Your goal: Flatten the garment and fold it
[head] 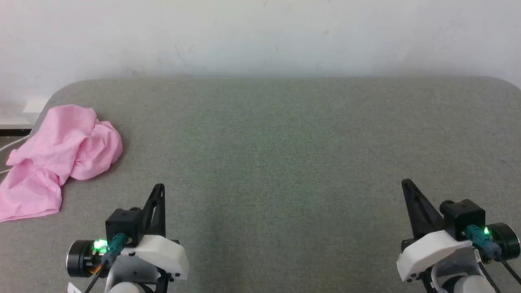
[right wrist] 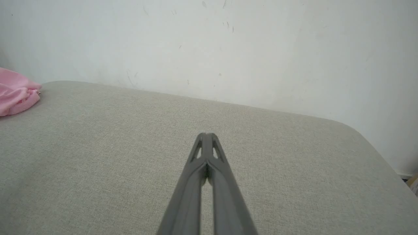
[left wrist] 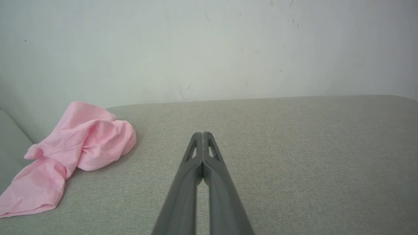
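Head view: the garment (head: 61, 158) is a crumpled heap at the far-left corner of the grey surface (head: 285, 142), lying across its left edge. The left gripper (head: 158, 187) and right gripper (head: 407, 183) sit near, both clenched and empty, with a white wall (head: 260, 36) behind and a white cable (head: 12, 143) off left. Left wrist view: fingers pressed together, garment up-left, open surface between. Right wrist view: fingers together, a pink corner of the garment at the far left, well apart.

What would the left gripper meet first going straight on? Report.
Probably the white wall beyond the grey cloth table. The left gripper points clear of the crumpled pink fabric garment on its left; depth unclear.
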Controlling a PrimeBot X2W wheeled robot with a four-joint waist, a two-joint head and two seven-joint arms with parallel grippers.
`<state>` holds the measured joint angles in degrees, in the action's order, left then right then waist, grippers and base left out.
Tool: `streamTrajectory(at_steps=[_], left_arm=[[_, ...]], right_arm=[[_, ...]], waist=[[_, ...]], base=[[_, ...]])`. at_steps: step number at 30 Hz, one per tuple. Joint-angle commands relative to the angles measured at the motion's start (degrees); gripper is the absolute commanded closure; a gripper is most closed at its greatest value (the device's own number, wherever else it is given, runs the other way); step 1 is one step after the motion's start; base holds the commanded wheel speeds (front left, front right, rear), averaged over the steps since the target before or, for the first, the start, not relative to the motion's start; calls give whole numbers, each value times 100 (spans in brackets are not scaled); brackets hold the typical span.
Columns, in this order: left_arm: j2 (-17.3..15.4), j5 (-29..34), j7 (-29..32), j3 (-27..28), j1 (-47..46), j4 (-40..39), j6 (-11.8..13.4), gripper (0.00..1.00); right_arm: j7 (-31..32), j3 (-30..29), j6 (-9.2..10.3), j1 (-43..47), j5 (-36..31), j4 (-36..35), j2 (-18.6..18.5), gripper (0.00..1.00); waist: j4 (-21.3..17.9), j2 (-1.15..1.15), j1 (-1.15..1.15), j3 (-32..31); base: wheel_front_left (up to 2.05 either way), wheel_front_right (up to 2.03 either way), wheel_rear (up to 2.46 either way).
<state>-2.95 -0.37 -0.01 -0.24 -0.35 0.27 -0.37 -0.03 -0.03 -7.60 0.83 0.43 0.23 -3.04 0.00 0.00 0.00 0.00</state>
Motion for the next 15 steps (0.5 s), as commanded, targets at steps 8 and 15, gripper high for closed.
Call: streamTrajectory(at_steps=[8,15], left_arm=[[7,37,1,24,35,-27,37,100],[7,37,1,24,35,-27,37,100]], right_arm=[[3,3,11,-83,-43,-23,16,100],[3,3,11,-83,-43,-23,16,100]], waist=[[0,0,0,0],[0,0,0,0]], base=[[0,0,0],[0,0,0]])
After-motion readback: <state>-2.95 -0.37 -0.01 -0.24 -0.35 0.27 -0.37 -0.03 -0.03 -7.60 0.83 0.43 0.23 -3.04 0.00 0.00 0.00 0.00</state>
